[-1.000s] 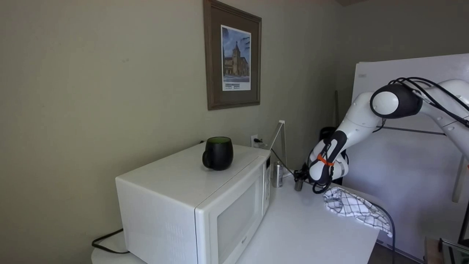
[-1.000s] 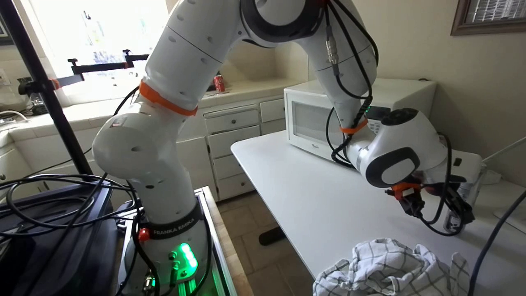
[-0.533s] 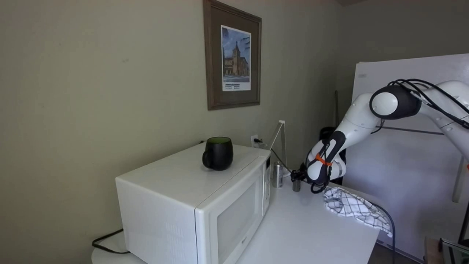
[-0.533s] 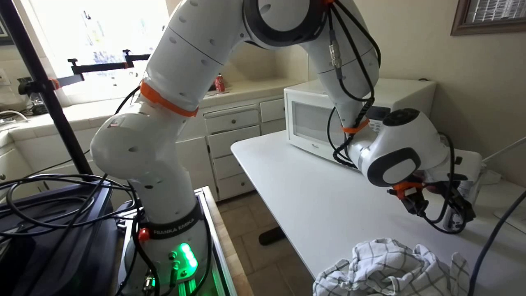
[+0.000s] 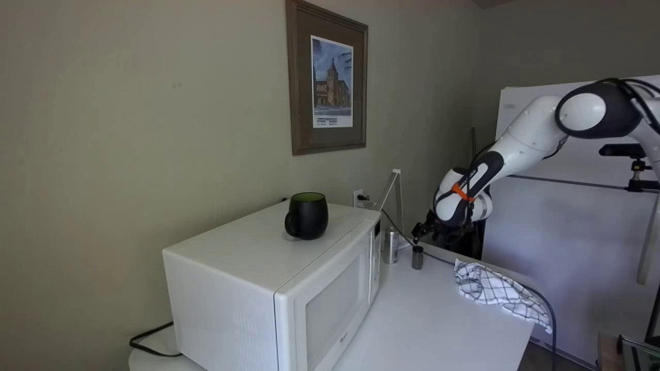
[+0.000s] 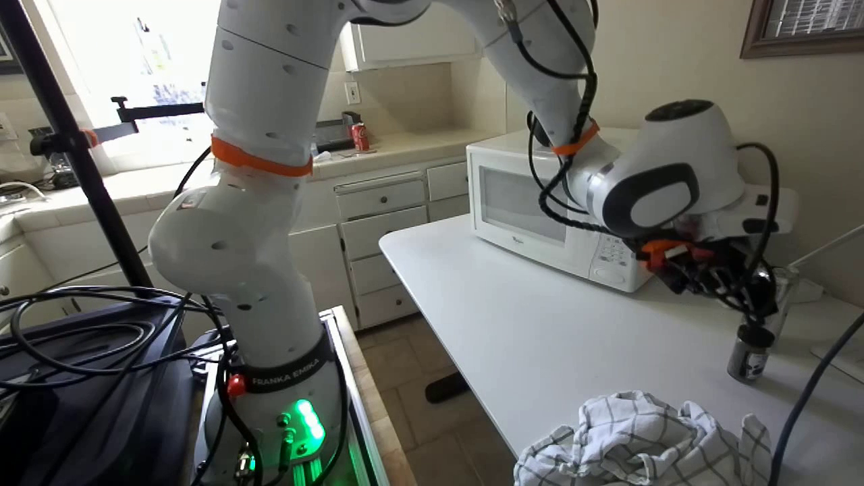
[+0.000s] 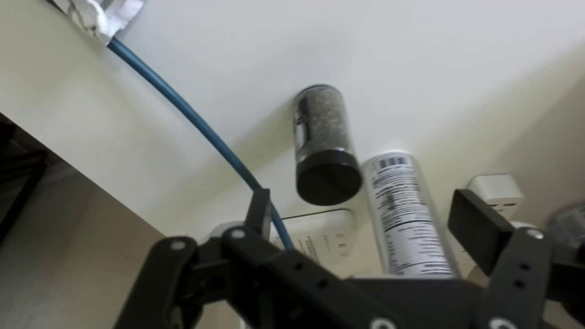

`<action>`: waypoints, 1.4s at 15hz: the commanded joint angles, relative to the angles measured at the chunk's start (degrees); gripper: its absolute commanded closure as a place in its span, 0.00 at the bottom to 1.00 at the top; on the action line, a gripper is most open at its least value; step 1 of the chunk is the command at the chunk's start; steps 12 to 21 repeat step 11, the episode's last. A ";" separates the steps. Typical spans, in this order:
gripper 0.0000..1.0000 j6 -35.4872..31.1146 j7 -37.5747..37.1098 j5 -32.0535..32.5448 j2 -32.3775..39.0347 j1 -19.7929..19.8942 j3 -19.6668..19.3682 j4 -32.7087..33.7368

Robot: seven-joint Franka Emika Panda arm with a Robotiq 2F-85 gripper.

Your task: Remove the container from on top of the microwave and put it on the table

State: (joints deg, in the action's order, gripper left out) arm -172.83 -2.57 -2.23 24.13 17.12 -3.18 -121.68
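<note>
The container [image 5: 417,259], a small slim dark-grey cylinder with a black lid, stands upright on the white table [image 5: 423,319]. In an exterior view the same container [image 6: 749,358] is right below the gripper [image 6: 757,317]. From the wrist, the container [image 7: 322,123] lies beyond the fingertips, lid toward the camera. The gripper [image 7: 361,204] is open, its fingers [image 7: 259,212] wide apart, with the container outside them. To the container's side sits the white microwave [image 5: 232,273], its top bearing a black mug [image 5: 307,219] with a green inside.
A tall silver can [image 5: 391,246] with a printed label stands close to the container, near the wall. A checked cloth [image 6: 634,445] lies at the table's end. A blue cable [image 7: 196,121] runs across the tabletop beside the container. The fridge [image 5: 557,226] stands behind the arm.
The gripper has opened and let go of the container, then risen above it. The container shifted slightly toward the can earlier and now stands beside the can on the table.
</note>
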 commanded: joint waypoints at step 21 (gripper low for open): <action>0.00 41.44 12.81 -6.01 -30.88 -3.76 -1.77 -13.19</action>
